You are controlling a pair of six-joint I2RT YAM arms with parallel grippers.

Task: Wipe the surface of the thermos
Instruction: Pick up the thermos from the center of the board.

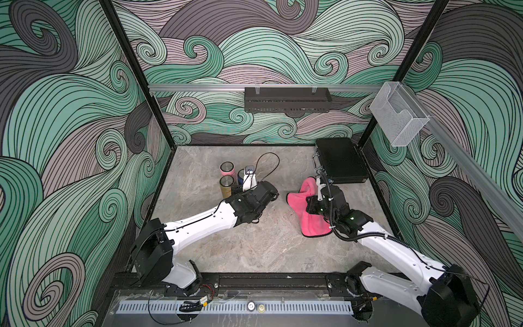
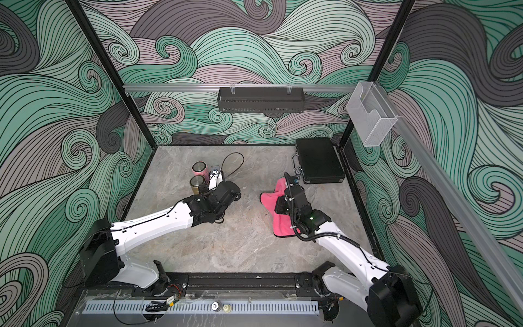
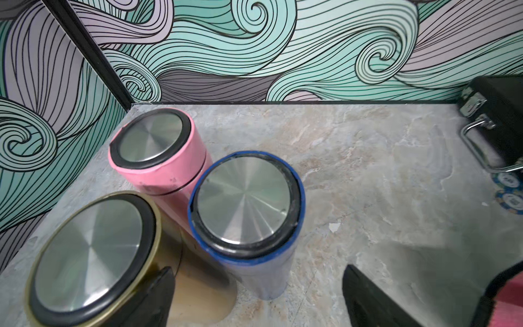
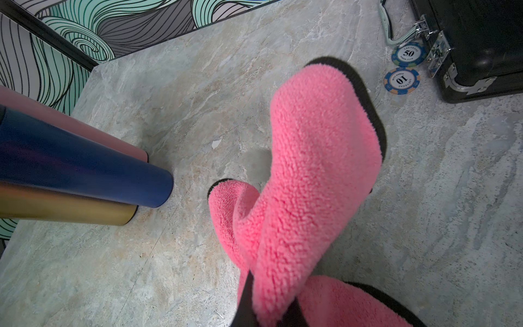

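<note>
From my console, the grey marble-look table fills the cell floor, with a closed black case in its far right corner. Next is the pink cloth. My right gripper is clenched on a fold of it and holds that part up, while the rest hangs clear of the table, well apart from the thermoses. Three of those stand upright, clustered toward the far left: gold thermos, pink thermos and blue thermos. My left gripper is released, jaws spread wide either side of the blue one (the far finger clearly stands off it). Two poker chips lie just beside the case.
</note>
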